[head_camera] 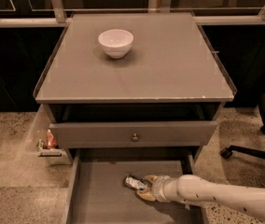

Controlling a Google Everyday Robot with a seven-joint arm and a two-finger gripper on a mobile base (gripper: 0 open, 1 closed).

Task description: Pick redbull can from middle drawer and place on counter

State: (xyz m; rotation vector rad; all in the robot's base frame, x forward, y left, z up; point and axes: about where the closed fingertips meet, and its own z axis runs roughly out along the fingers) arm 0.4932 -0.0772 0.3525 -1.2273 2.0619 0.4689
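The redbull can (133, 183) lies on its side on the floor of the pulled-out middle drawer (100, 199), right of its middle. My gripper (143, 187) reaches in from the right on a white arm and sits low in the drawer. It is nearly closed, with one tan finger (149, 177) behind the can's right end and the other in front of it. The can rests on the drawer floor. The counter (170, 64) is the wide grey cabinet top above.
A white bowl (115, 42) stands on the counter at the back left. The upper drawer front (135, 134) with a round knob overhangs the back of the open drawer. A small shelf with a red item (50, 141) hangs at the cabinet's left. A chair base (244, 150) stands at the right.
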